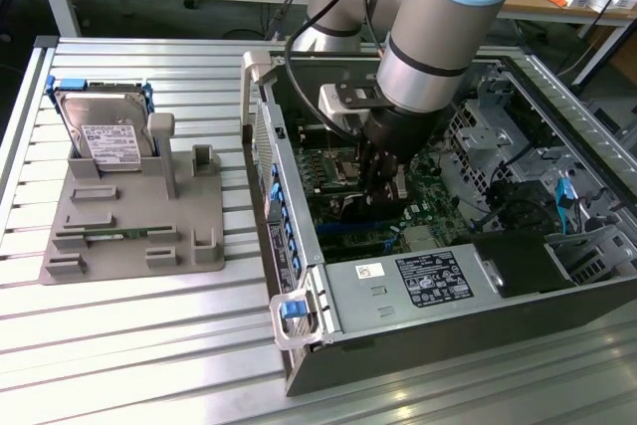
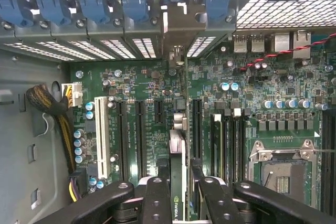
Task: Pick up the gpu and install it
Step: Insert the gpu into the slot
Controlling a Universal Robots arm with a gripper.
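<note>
Install step in hand: fingers (image 2: pixel 157 203) closed on the gpu (image 2: pixel 176 166), held edge-on inside the open computer case (image 1: pixel 299 276) just over the motherboard (image 2: pixel 247 93), apparently needing its lower edge lined up with a slot (image 2: pixel 197 124) and pressed straight down.

Table (image 1: pixel 129 345): ribbed bare aluminium, satin sheen. Computer case (image 1: pixel 398 330): matt grey sheet metal with perforated panels and blue plastic clips (image 2: pixel 94 3); motherboard (image 2: pixel 252 93) green, semi-gloss, with black plastic slots. Gripper (image 2: pixel 177 195): matt black fingers (image 2: pixel 157 203) with bolt heads, closed on the gpu (image 2: pixel 176 182), a thin card with a bright metal bracket edge; holder tray (image 1: pixel 129 236) is matt grey plastic.
</note>
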